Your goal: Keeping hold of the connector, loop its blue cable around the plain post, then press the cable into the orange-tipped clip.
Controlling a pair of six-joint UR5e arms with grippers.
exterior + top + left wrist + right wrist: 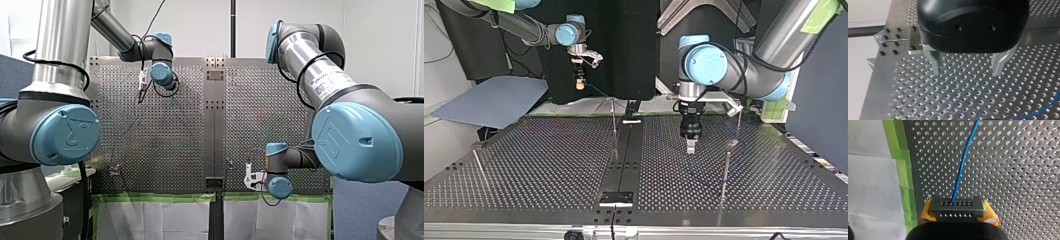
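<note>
Yellow pads (926,213): my right gripper (956,211) has them pressed on either side of the dark connector (956,206), pinching it squarely.
Connector: held up clear of the surface, over the table's far edge at the top view's left.
Blue cable (963,165): leaves the connector's face and runs ahead over the perforated table (1018,170) in a gentle bend. It is slack and not yet round anything.
Other arm: my left gripper (967,71) has its metal fingers (936,66) spread wide with nothing between them. It hangs low over the table at the top view's right, with a stretch of the cable lying near it.
Posts: a thin post (614,120) stands far, near the table's middle. A second post (726,170) stands nearer and to the right.
Poor view: I cannot tell which is the plain post, nor make out the orange-tipped clip.
Risk, wrong post: looping on a guess would leave the cable short of the clip.
Risk, slip: tension as the loop tightens could drag the connector out of the pads or twist it.
Risk, kink: a sharp turn close to the connector's face could crease the cable.
Risk, slack: a loose loop may ride up and off so slender a post.
Risk, collision: my left arm stands among the posts, and a wide sweep to the right could meet it.
</note>
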